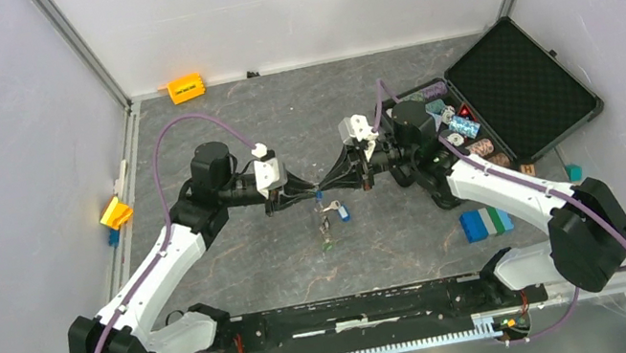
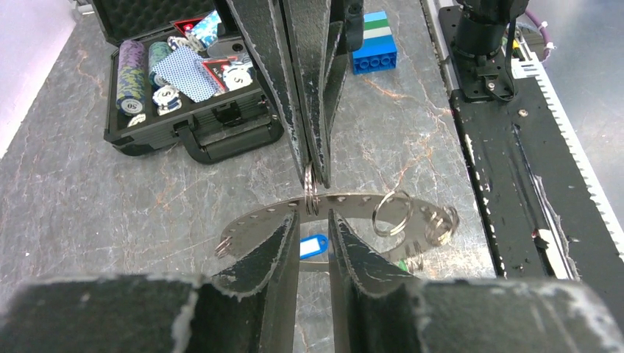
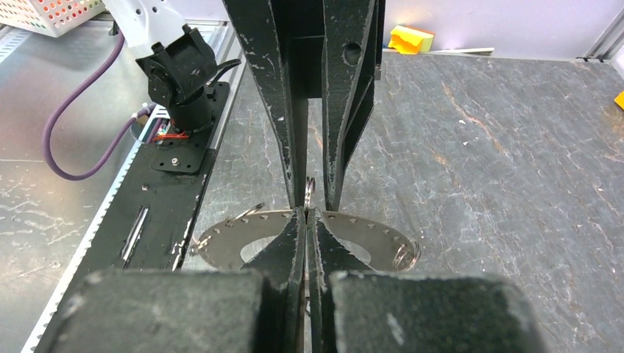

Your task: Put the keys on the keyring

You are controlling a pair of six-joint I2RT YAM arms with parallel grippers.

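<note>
The keyring, a flat silvery plate ring with holes along its rim, hangs in the air between both grippers; it also shows in the right wrist view. Several small split rings hang on it. My right gripper is shut on a split ring at the keyring's upper rim. My left gripper faces it, fingers slightly apart on either side of that split ring. Keys with a blue tag and a green tag dangle below. From above, the grippers meet tip to tip, with the blue tag under them.
An open black case with striped chips stands at the back right, also in the left wrist view. A blue, green and white brick lies near the right arm. An orange block lies at the back edge, left of centre, and a yellow piece at the left edge.
</note>
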